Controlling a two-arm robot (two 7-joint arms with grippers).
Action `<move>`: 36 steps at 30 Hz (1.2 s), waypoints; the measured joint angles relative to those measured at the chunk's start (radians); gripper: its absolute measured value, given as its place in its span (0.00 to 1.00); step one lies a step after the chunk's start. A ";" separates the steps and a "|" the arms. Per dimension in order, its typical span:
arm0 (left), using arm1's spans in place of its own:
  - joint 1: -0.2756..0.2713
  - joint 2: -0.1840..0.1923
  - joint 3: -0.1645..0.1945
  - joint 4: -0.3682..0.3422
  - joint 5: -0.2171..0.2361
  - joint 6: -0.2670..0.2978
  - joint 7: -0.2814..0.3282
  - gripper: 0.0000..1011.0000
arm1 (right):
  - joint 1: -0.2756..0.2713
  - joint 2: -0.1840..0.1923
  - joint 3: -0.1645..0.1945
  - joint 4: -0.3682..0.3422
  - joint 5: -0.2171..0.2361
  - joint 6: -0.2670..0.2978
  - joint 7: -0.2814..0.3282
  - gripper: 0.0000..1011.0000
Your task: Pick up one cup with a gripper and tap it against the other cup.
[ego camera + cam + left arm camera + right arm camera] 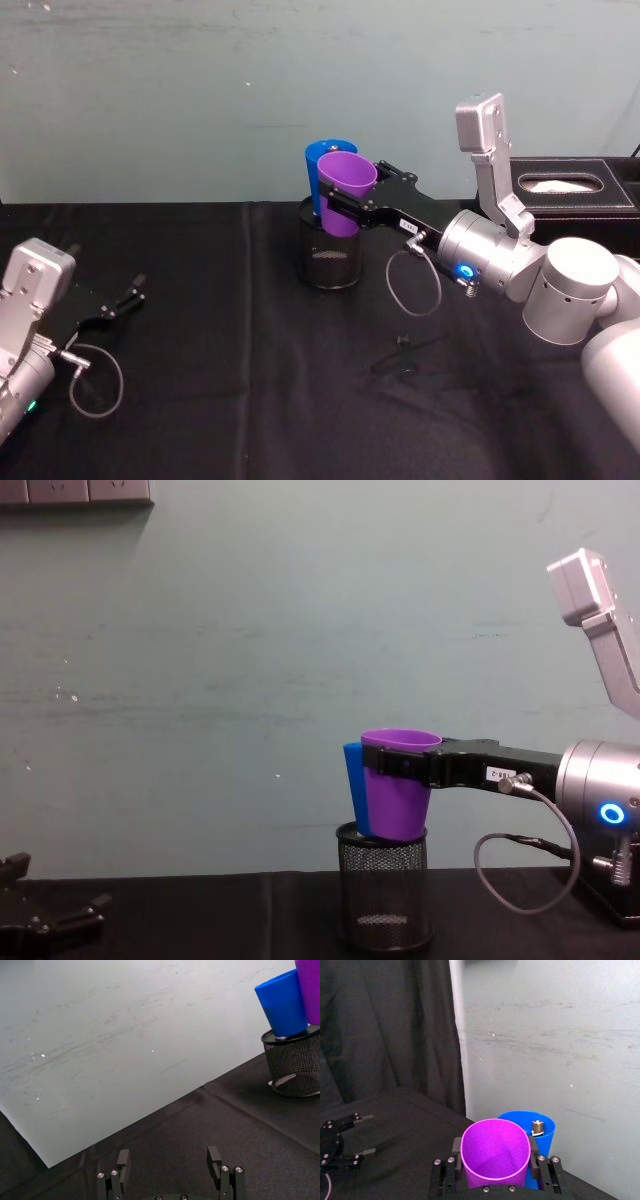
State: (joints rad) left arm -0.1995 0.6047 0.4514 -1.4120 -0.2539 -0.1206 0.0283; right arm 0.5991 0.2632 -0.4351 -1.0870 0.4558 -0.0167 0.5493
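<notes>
— Are you picking up any text out there?

— I'm seeing one small white label (497,776), sitting on the right gripper (395,765), on its black body.

— Are you reading it?

— I'm trying, but its dark marks are coming through very small for me; I'm making out only some of the characters.

The purple cup (395,800) hides most of the blue cup (352,780); the white label (494,775) on the right gripper (390,765) is small and only partly readable.

The purple cup (346,192) and the bright blue cup (318,168) are plain and unpatterned. The holder (331,265) is black mesh, the surface (250,400) black, the wall (200,100) pale grey-green, faintly scuffed.
</notes>
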 joint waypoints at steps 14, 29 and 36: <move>0.000 0.000 0.000 0.000 0.000 0.000 0.000 0.99 | 0.000 0.000 0.000 0.000 0.000 0.001 -0.001 0.73; 0.000 0.000 0.000 0.000 0.000 0.000 0.000 0.99 | 0.000 0.000 0.000 0.000 0.000 0.001 -0.001 0.73; 0.000 0.000 0.000 0.000 0.000 0.000 0.000 0.99 | 0.000 0.000 0.000 0.000 0.000 0.001 -0.001 0.73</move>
State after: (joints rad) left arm -0.1995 0.6047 0.4514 -1.4120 -0.2539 -0.1205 0.0283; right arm 0.5990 0.2631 -0.4351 -1.0871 0.4556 -0.0160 0.5483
